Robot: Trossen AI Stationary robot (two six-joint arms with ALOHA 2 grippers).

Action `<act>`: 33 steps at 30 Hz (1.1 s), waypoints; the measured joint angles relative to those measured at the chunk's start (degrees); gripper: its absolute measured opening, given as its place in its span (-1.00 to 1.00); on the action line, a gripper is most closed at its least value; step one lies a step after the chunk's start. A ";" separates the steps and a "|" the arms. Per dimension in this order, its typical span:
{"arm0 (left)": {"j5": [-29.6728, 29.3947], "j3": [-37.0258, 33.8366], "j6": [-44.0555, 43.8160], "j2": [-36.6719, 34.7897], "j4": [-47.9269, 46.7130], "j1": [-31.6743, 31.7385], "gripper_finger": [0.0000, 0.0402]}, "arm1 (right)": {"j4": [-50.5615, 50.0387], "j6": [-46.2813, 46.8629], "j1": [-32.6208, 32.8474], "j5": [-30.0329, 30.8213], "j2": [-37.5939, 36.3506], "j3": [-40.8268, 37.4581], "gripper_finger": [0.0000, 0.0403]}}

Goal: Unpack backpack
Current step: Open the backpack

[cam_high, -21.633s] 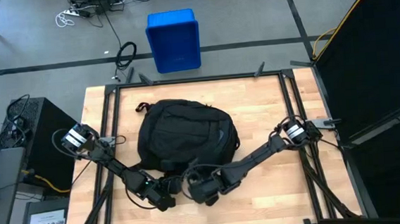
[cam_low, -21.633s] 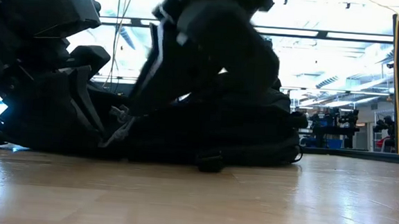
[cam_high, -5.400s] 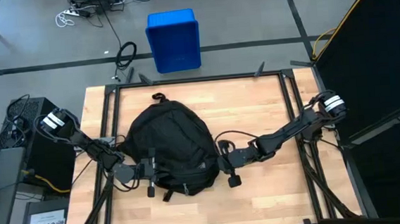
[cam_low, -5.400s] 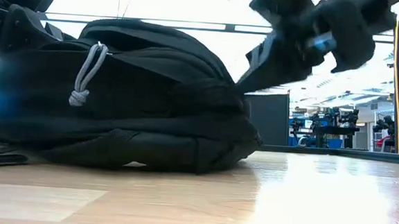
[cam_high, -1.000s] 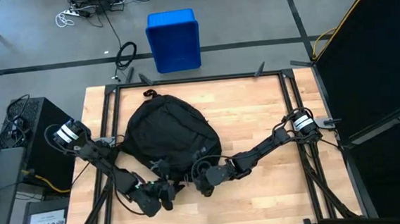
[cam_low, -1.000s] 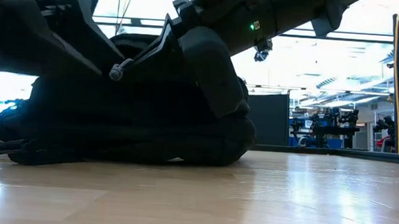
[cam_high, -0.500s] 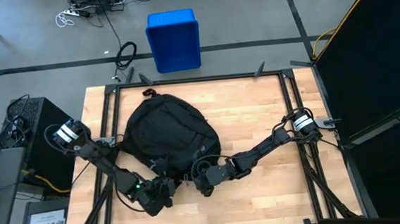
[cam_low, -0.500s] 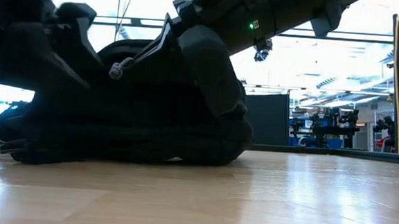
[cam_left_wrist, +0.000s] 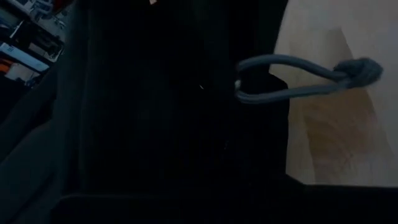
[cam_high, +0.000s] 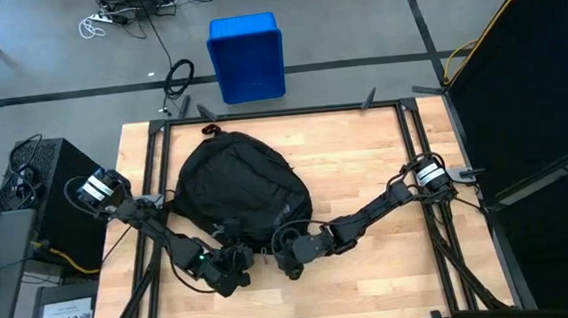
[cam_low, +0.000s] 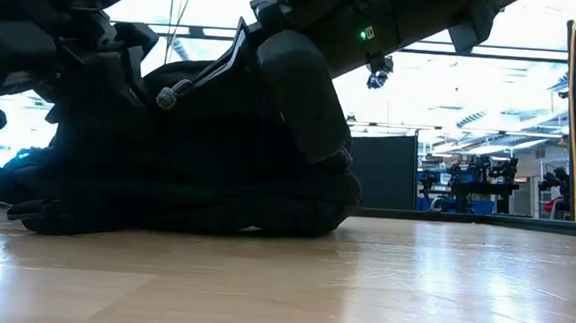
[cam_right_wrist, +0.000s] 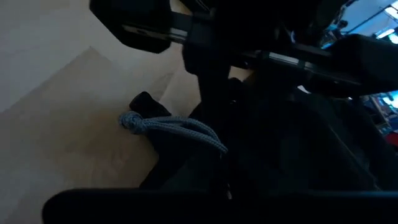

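Observation:
The large black backpack (cam_high: 241,187) lies flat on the wooden table, its rounded top toward the far edge; it also shows in the low view (cam_low: 197,176). My left gripper (cam_high: 232,271) and my right gripper (cam_high: 289,263) are both at the backpack's near edge, close together. A grey knotted cord loop (cam_left_wrist: 292,81) hangs from the dark fabric with its knot on the wood; it also shows in the right wrist view (cam_right_wrist: 174,127), below my left arm's gripper (cam_right_wrist: 149,25). Dark fabric and shadow hide both grippers' tips.
Bare wood (cam_high: 365,163) lies to the backpack's right and along the near edge. A blue bin (cam_high: 246,56) stands on the floor beyond the far edge. A black panel (cam_high: 531,112) stands to the table's right.
My left gripper has gone up a little, still close to my right gripper. The backpack has shifted a little toward the table's left edge, and my right gripper has stayed about in place.

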 joint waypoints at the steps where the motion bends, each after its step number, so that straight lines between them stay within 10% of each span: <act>1: -0.09 -0.02 0.11 0.00 0.46 -0.01 -0.99 | 0.00 0.00 0.00 -0.92 0.00 0.02 -0.90; 15: -0.69 -0.04 1.82 0.02 3.92 1.51 -1.00 | 2.58 0.00 0.01 -5.50 -0.07 0.02 -0.66; 22: -0.73 -0.04 1.90 0.02 3.80 1.57 -1.00 | 3.02 -0.98 -0.06 -4.80 -0.07 0.02 -0.95; 33: 1.17 -0.04 1.81 0.02 3.56 1.21 -1.00 | 0.05 -6.62 5.17 16.24 -1.87 0.07 -1.00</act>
